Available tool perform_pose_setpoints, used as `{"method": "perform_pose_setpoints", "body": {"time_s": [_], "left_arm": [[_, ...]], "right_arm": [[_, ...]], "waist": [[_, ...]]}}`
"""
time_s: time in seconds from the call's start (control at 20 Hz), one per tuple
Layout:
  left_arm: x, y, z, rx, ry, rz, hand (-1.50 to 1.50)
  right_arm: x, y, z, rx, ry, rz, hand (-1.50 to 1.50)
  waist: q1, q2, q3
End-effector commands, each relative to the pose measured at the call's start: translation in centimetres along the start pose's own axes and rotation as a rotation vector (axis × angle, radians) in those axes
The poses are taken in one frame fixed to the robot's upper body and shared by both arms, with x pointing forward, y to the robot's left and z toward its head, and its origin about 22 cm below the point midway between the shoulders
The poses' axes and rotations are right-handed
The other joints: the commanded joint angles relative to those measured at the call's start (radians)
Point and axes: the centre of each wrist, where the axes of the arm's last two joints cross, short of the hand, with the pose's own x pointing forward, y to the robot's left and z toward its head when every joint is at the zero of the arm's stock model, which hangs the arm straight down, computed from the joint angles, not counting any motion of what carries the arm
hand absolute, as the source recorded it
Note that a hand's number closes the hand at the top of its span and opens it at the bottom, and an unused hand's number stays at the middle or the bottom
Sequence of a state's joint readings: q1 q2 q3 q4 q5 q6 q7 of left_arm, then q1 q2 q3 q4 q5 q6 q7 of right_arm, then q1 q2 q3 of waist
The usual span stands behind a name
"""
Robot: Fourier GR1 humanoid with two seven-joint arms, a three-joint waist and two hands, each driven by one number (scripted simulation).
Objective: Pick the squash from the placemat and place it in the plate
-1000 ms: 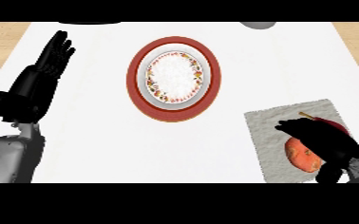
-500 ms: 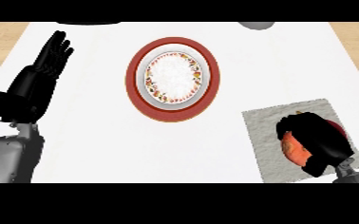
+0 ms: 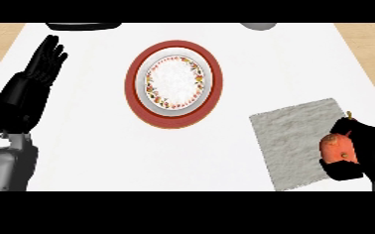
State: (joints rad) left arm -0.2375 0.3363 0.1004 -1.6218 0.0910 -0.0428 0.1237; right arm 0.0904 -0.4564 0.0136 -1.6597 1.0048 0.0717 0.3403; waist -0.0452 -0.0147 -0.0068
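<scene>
Squash (image 3: 337, 147): orange, small, at the right edge of the grey placemat (image 3: 296, 139), low on the right side of the view. It sits inside the right hand (image 3: 345, 170), whose black fingers curl round it from the right and below, leaving only its left face showing. Cannot tell whether it rests on the mat or hangs just above it.

Placemat: lies askew on the white counter (image 3: 88, 144), with its rough top in plain view left of the hand.

Plate (image 3: 135, 84): well apart, up and left of the mat, near the counter's middle. It has a red rim, and its white centre with a ring of small orange-red flowers shows in full.

Left hand (image 3: 35, 87): at the left edge, open, fingers straight and pointing up, resting.

Far edge: a flat dark object (image 3: 84, 26) and a grey rounded one (image 3: 260, 26), both cut off.
</scene>
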Motion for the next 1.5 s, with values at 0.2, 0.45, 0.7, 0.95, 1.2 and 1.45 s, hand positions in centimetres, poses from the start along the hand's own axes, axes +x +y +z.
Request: {"method": "perform_pose_setpoints", "body": {"time_s": [0.2,0.45,0.7,0.95,1.2,1.45], "left_arm": [[-1.2,-1.0,-0.4,-0.020,-0.005,0.010,0.00],[-1.0,-2.6,0.1,-0.029,-0.008,0.015,0.00],[0.4,-1.4,-0.3,-0.039,-0.023,0.021,0.00],[-0.3,-1.2,0.2,-0.040,-0.020,0.019,0.00],[-0.5,-3.5,-1.3,-0.062,-0.022,0.023,0.00],[1.2,-1.7,-0.9,-0.068,-0.026,0.010,0.00]], "right_arm": [[6.4,-5.5,7.0,-0.182,-0.041,-0.230,1.50],[9.6,-9.3,8.7,-0.279,-0.217,-0.456,1.50],[15.3,-11.2,8.4,-0.267,-0.282,-0.482,1.50],[21.1,-10.3,7.8,-0.235,-0.334,-0.477,1.50],[26.2,-11.1,5.3,-0.175,-0.338,-0.537,1.50],[29.5,-12.4,0.1,-0.147,-0.316,-0.607,1.50]], "waist": [[0.022,0.011,0.005],[0.041,0.010,0.006],[0.055,0.014,0.006],[0.055,0.015,0.006],[0.059,0.017,0.006],[0.073,0.018,0.007]]}}
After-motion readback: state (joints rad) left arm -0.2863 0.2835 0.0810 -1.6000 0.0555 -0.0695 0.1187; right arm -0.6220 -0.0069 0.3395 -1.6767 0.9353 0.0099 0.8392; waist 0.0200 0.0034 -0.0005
